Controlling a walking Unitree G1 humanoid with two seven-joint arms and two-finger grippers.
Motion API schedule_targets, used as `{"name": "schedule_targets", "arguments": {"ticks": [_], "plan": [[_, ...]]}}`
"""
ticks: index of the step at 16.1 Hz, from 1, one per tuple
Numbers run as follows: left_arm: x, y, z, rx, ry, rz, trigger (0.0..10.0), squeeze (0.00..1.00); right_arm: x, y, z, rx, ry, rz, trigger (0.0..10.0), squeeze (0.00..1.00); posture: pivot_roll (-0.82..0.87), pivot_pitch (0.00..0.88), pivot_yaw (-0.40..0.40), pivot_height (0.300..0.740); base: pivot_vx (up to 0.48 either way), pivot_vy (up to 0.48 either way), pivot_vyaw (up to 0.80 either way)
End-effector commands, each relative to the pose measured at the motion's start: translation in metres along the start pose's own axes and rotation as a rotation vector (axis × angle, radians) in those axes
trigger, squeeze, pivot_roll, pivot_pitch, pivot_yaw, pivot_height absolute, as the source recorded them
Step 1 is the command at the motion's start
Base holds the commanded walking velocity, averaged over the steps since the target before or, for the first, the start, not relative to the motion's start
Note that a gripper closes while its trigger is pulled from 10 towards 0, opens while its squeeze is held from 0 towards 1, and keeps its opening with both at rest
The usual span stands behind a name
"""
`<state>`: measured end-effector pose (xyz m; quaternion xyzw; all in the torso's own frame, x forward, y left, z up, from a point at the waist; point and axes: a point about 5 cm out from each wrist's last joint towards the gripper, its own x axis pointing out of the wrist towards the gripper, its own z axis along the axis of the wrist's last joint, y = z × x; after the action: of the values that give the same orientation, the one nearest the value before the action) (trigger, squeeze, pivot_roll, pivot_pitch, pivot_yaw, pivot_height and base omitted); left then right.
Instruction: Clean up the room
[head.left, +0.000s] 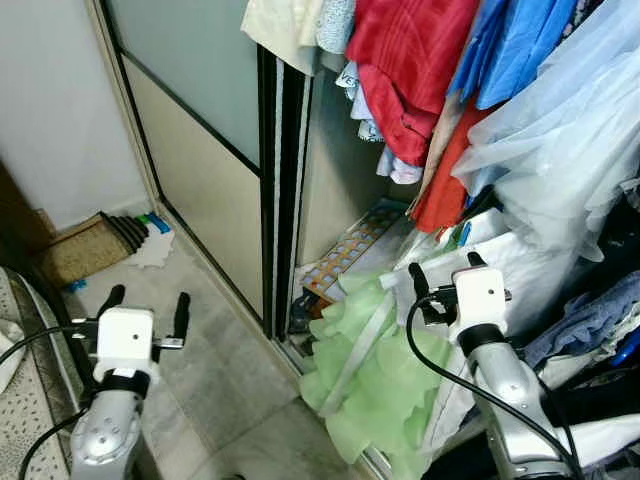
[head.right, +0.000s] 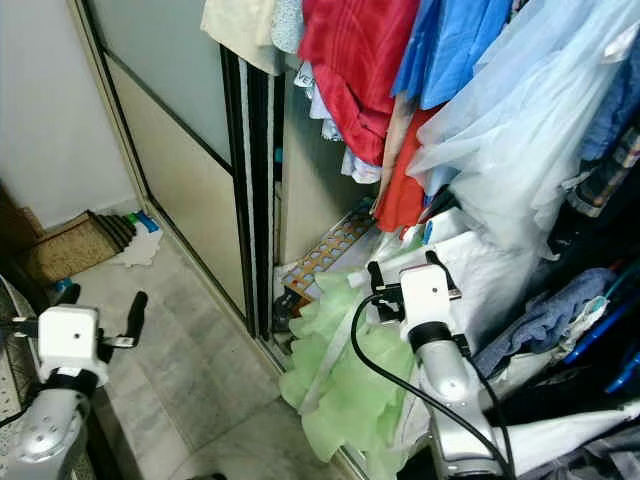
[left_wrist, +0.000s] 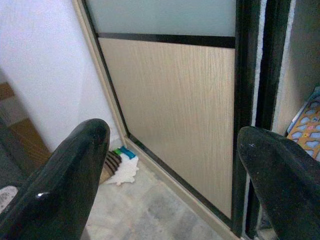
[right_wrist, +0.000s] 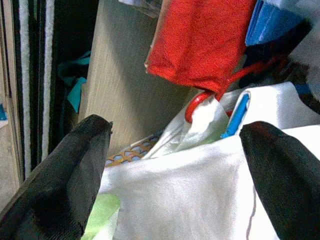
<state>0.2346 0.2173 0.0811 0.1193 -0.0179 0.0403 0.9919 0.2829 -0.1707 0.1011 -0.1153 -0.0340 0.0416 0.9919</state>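
Spilling out of the open wardrobe, a pale green ruffled garment (head.left: 370, 370) lies across the door track and onto the grey tiled floor (head.left: 230, 390), with a heap of white cloth (head.left: 520, 270) just behind it. Above hang a red towel-like garment (head.left: 410, 60), blue shirts (head.left: 510, 50) and a filmy pale blue dress (head.left: 570, 150), crowding the opening. An orange patterned mat (head.left: 345, 255) leans inside, beside the beige sliding door with its frosted upper panel (head.left: 205, 170). Against the white wall lie a brown woven mat (head.left: 85, 250) and a crumpled white rag (head.left: 152, 248). No writing can be read.

The left gripper (head.left: 145, 310) hovers over the floor, fingers spread wide, holding nothing. The right gripper (head.left: 443, 272) is raised over the white cloth near the green garment, fingers likewise apart and empty.
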Motion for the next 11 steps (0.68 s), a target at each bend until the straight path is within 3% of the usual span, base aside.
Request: {"name": "schedule_targets", "arguments": {"ticks": [1,11], "plan": [[0.004,-0.011,0.0,0.002,-0.006,-0.031,10.0,0.0,0.001,0.004,-0.002,0.003,-0.001,-0.008,10.0,0.0,0.07,0.01,-0.041,0.74,0.0,0.0,0.0],[0.017,-0.02,-0.008,0.016,0.015,-0.112,10.0,0.0,-0.01,0.007,-0.019,0.017,0.029,-0.072,10.0,0.0,0.03,0.0,0.03,0.74,0.0,0.0,0.0]]}}
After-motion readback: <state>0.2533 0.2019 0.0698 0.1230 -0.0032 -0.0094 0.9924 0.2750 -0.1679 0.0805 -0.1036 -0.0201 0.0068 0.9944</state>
